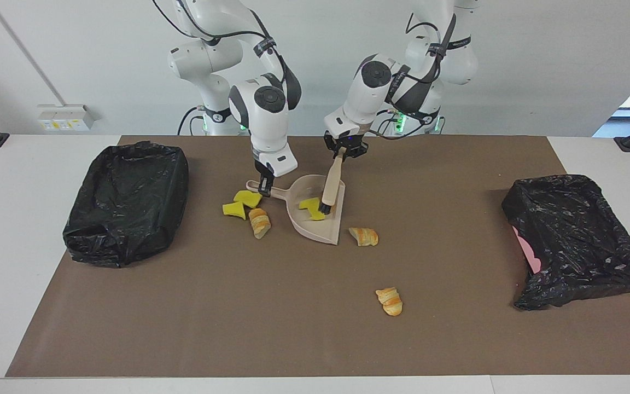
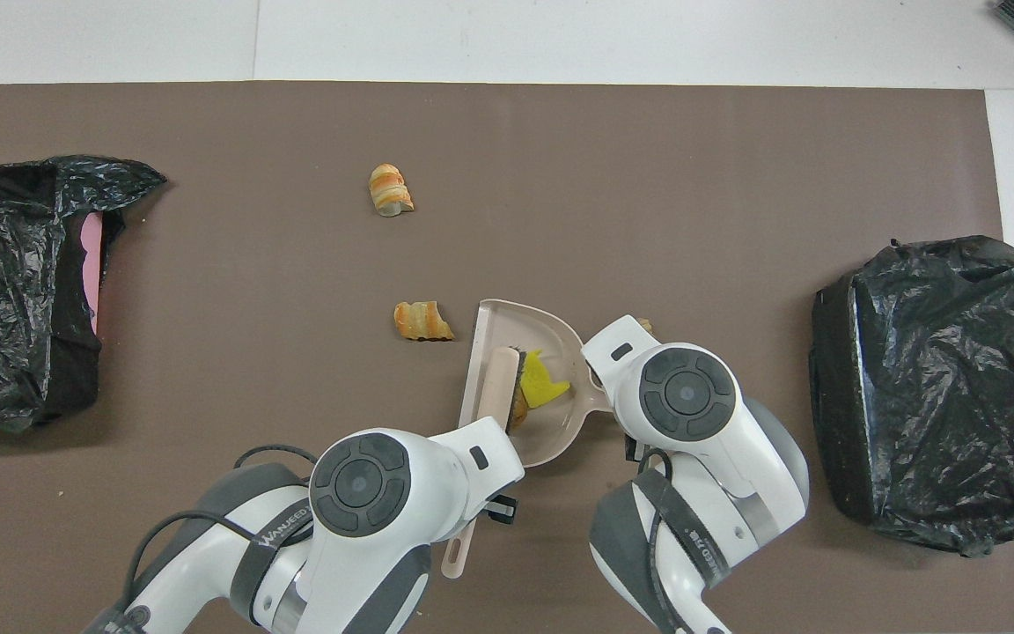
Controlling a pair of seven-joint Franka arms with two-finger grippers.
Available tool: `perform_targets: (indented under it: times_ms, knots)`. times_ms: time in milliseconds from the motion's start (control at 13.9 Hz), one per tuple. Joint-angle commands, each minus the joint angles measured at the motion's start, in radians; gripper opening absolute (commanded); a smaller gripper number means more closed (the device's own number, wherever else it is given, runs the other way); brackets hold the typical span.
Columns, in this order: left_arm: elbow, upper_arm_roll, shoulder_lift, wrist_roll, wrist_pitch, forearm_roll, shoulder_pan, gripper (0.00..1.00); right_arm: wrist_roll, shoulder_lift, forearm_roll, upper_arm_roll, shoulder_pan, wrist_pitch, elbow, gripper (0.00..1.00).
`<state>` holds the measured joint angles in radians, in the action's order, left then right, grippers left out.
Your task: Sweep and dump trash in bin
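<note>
Facing view: left end effector [image 1: 340, 151] grips brush [image 1: 330, 186] (bristles against yellow sponge [image 1: 311, 208] inside dustpan [image 1: 321, 229]).

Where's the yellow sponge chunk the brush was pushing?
In both views the yellow sponge chunk lies inside the dustpan, against the brush bristles, mid-table. A striped roll sits just outside the pan's mouth.

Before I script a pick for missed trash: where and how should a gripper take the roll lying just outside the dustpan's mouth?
Grip the roll across its narrow middle, coming straight down: it lies flat, clear of the dustpan.
</note>
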<state>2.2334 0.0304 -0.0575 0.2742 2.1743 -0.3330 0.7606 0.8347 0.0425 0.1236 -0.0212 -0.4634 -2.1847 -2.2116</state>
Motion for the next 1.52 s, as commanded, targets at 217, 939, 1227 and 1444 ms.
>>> perform_targets:
  times_ms: [217,939,1227,1444]
  knots:
    - [-0.165,-0.024,0.097,-0.024,-0.12,0.017,-0.182,0.0,0.021,-0.001,-0.021,-0.002,0.005,-0.015,-0.005,0.0]
    - [-0.541,-0.023,0.393,-0.13,-0.137,0.265,-0.461,0.0,0.004,0.003,-0.022,-0.002,0.005,-0.013,-0.007,0.0]
    - [-0.636,-0.024,0.472,-0.303,-0.137,0.357,-0.501,0.0,0.003,0.002,-0.021,-0.002,0.005,-0.015,-0.008,0.0]
    - [-0.736,-0.024,0.57,-0.306,-0.105,0.438,-0.497,0.0,0.003,0.002,-0.022,-0.002,0.005,-0.015,-0.008,0.0]
